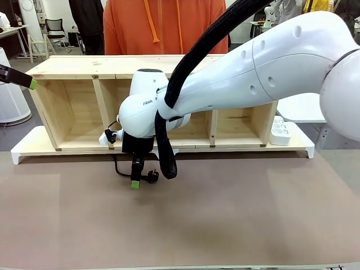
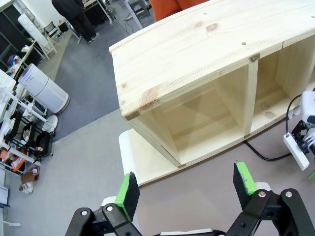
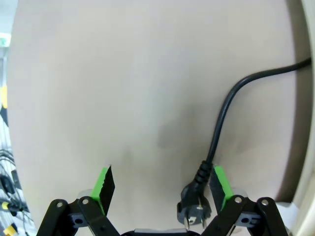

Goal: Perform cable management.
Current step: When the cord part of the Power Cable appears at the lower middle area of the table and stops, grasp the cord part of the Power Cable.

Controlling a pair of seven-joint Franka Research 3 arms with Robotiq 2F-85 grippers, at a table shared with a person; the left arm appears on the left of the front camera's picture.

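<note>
The right hand (image 1: 140,179) hangs fingers-down over the tabletop (image 1: 236,219), just in front of the wooden shelf (image 1: 79,66) and left of the middle. Its fingers are spread wide and grasp nothing. The cable (image 3: 222,118) lies flat on the tabletop, running out from the shelf's near edge. Its plug (image 3: 193,209) sits between the spread fingers, close beside one green pad (image 3: 220,184). The left hand (image 2: 187,189) hovers by the shelf's left end, likewise released and empty.

The right gripper (image 3: 162,183) hangs over the table (image 3: 98,73) with its jaws spread wide, the plug (image 3: 193,208) of the cable (image 3: 217,132) lying between the fingers, close beside one green pad (image 3: 220,186), and the cord curving away beyond the fingertips.
</note>
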